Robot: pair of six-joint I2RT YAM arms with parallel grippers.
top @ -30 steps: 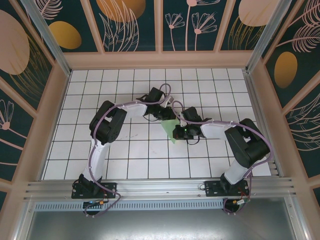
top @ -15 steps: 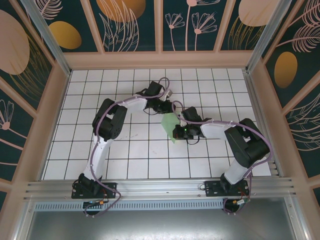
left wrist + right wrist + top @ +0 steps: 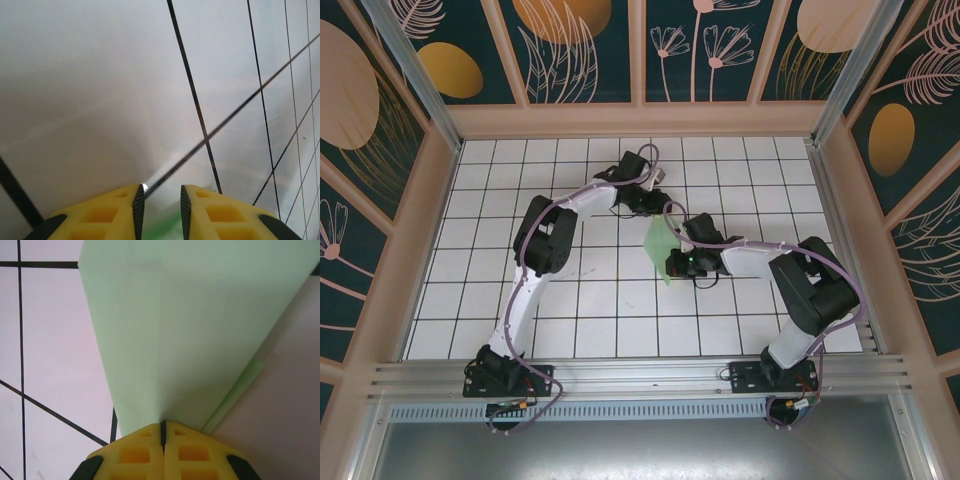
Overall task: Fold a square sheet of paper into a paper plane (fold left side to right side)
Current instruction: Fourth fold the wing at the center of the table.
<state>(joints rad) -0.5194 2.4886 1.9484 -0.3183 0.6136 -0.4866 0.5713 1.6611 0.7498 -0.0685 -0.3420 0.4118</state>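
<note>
The pale green paper (image 3: 660, 246) lies folded into a narrow wedge near the table's middle. In the right wrist view the paper (image 3: 190, 325) spreads away from the fingers with a straight crease down its middle and a thin lower layer peeking out on the right. My right gripper (image 3: 163, 426) is shut on the near end of that crease and sits at the paper's right edge (image 3: 674, 262). My left gripper (image 3: 657, 204) is past the paper's far end. Its fingers (image 3: 161, 192) stand open over white tile, with a blurred green patch (image 3: 162, 231) low between them.
White tiled table (image 3: 570, 290) with black grid lines, walled by wooden rails (image 3: 640, 120) at the back and sides. The two forearms meet close together over the middle. Open tiles lie at the front and left.
My left arm has drawn back from over the paper toward the far side of the table. The paper now looks narrower. My right gripper has kept its place and hold.
</note>
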